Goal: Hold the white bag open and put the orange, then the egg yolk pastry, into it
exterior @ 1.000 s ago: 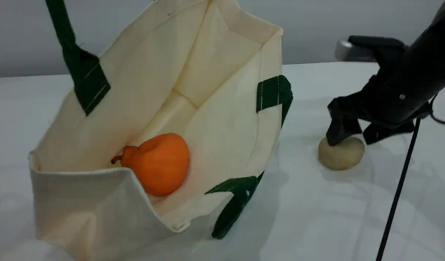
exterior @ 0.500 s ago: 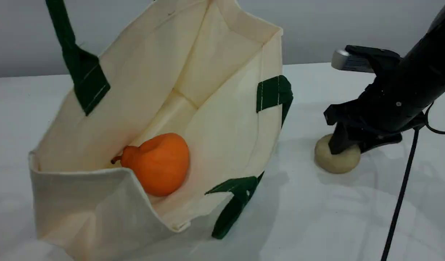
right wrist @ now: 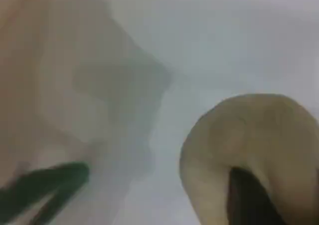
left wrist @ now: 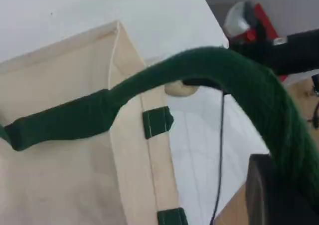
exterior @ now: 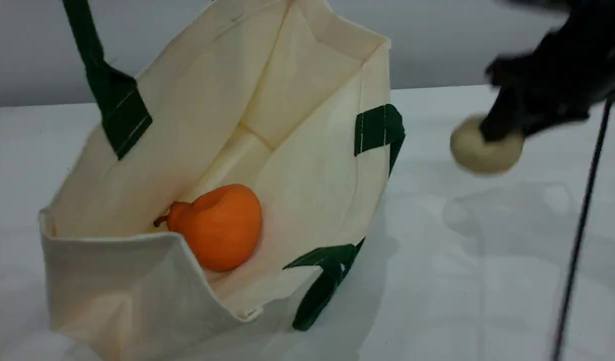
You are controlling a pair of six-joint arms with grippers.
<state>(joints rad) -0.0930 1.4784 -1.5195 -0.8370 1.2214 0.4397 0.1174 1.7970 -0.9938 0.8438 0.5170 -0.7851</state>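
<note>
The white bag [exterior: 137, 281] gapes open on the tabletop [exterior: 437, 281], its near rim sagging. Inside, the orange [exterior: 219, 226] lies on the cloth with its stem pointing left. Further back on the right, the blurred right claw [exterior: 507, 131] grips the egg yolk pastry [exterior: 480, 153], which is clear of the tabletop and well apart from the bag. At the rear left, the green handle [exterior: 94, 65] rises taut with the left claw [left wrist: 279, 190] clamped on it.

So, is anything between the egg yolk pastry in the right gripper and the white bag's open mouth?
Nothing visible does. The right gripper holds the egg yolk pastry above the table, right of the white bag. The bag's mouth gapes, its green handle held up by the left gripper; the orange lies inside.
</note>
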